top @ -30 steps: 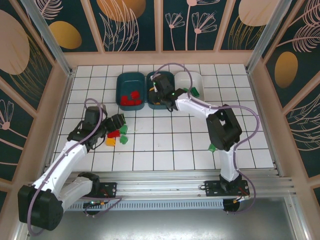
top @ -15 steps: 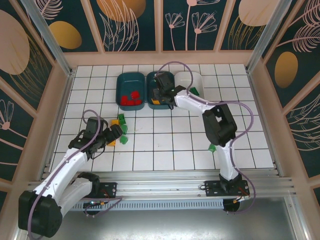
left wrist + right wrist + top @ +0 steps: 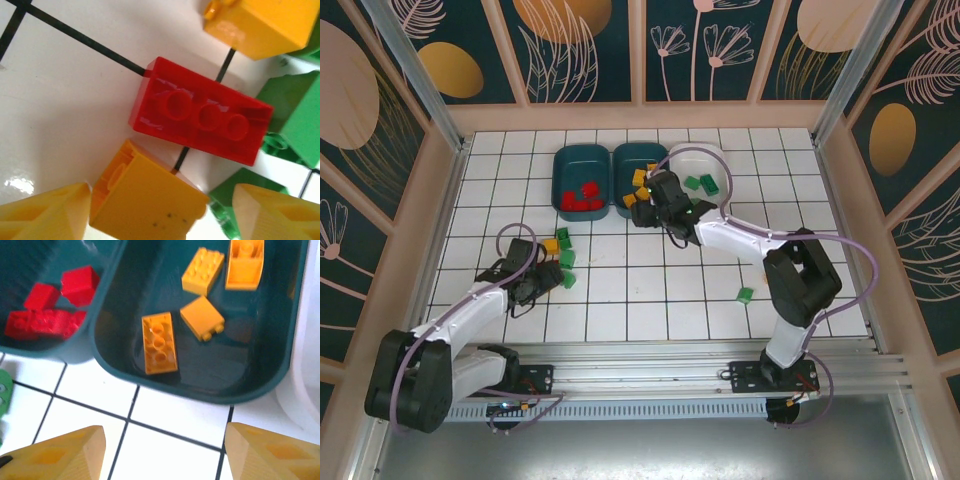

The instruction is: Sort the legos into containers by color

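Left pincer (image 3: pixel 162 200): released, straddling orange brick (image 3: pixel 145 207); red brick (image 3: pixel 200 117) ahead, green bricks (image 3: pixel 295 120) crowding right.
Right pincer (image 3: pixel 165 432): released, empty, before teal tray (image 3: pixel 200 391).

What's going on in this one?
Two arms are sorting toy bricks by colour. Red bricks lie in the left teal tray, yellow bricks in the middle teal tray and green bricks in the white tray. The right gripper hangs open and empty before the middle tray. The left gripper, open, is low over a loose red brick and orange brick.
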Controlling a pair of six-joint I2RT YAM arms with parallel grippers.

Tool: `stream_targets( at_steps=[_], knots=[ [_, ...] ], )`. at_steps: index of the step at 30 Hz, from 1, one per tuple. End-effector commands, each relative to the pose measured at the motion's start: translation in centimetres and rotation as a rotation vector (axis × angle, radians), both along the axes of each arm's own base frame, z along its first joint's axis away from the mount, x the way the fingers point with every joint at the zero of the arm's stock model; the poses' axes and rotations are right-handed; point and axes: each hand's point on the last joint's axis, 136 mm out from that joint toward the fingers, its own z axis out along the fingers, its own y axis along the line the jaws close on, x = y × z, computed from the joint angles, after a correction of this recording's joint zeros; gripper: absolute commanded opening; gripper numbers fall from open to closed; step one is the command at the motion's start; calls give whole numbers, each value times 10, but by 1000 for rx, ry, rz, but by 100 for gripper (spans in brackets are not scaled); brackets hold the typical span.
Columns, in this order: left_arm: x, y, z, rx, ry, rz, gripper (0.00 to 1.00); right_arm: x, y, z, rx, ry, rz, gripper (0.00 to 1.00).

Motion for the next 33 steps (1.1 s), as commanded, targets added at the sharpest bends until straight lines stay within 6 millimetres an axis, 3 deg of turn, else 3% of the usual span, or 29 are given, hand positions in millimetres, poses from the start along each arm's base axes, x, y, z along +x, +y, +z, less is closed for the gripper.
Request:
stream_targets(
  at_steps=[1,6,11,14,19,22,25,29,33],
  knots=[
    [-1,6,-8,33,-1,5,70,-2,-5,18,63,-33,-28,65],
    [-2,6,-9,33,-6,-1,56,-7,-8,15,66,-20,-30,64],
    [-1,5,3,22,-43,-13,40,-10,-13,20,70,-31,-41,64],
    [1,0,19,-5,-73,-24,33,-11,-17,27,77,-41,-47,63],
    [8,-15,64,-70,-167,-44,29,-11,-39,36,69,-57,-98,63],
    [21,-37,98,-100,-243,-96,29,-11,-71,28,53,-28,-190,63],
    [48,-72,123,-135,-305,-186,29,-19,-108,10,88,50,-317,63],
    [102,-129,144,-198,-362,-319,28,-40,-172,-11,122,129,-512,64],
    [162,-176,165,-204,-430,-396,27,-78,-225,-31,145,180,-707,68]
  ],
)
